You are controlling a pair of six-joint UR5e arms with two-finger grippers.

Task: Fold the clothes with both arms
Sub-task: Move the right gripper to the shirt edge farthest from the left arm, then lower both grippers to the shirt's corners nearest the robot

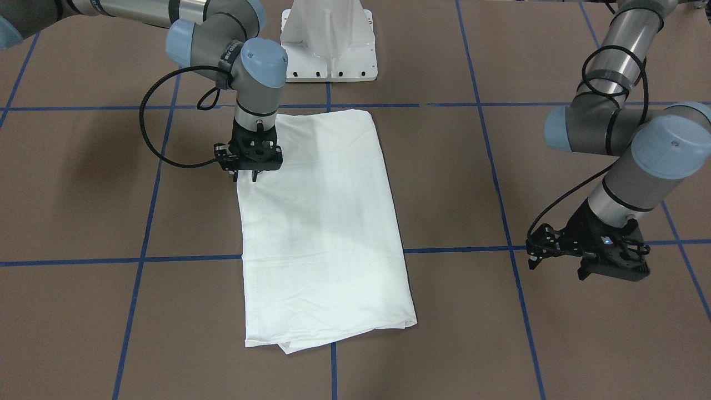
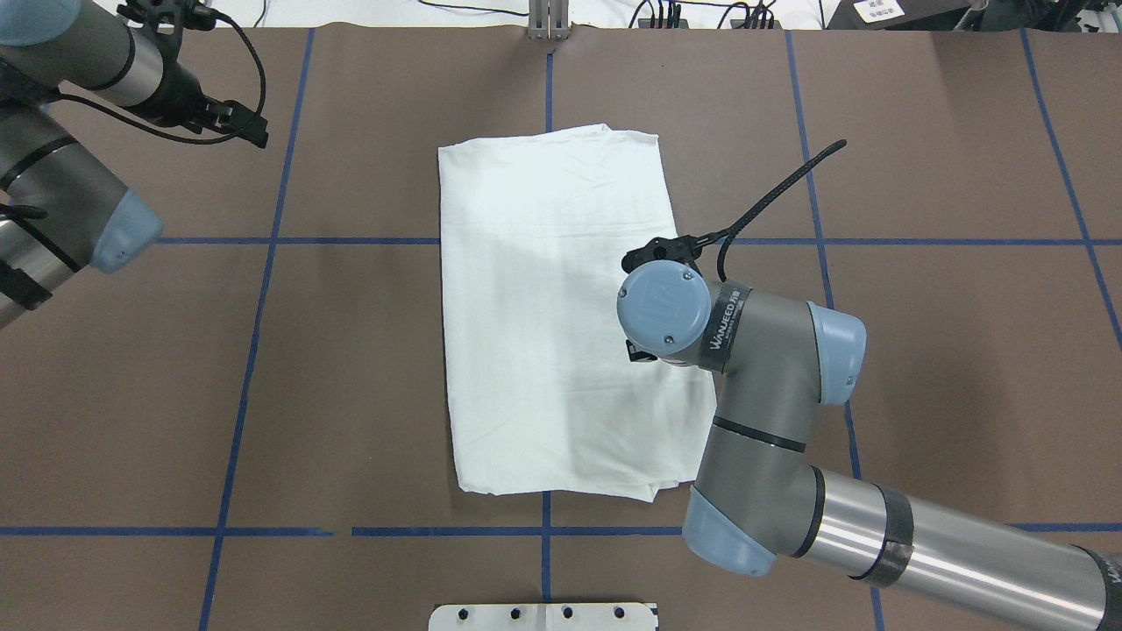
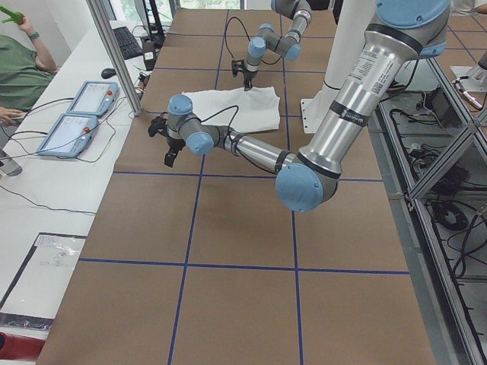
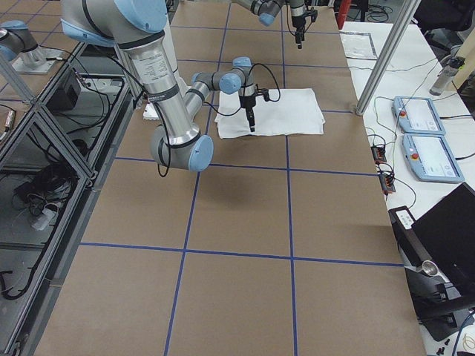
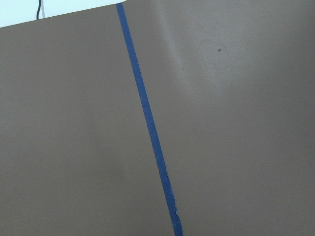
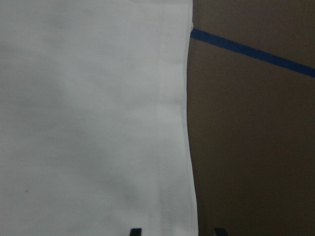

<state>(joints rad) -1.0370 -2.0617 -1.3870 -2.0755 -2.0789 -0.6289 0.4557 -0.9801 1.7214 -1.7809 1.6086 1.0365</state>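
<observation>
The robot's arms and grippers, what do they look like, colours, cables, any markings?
Both the left arm and right arm are silver tubes with grey joints and light-blue caps. Black cables loop along each. A black band on the right arm carries white lettering. The left gripper and right gripper are black two-finger units.
</observation>
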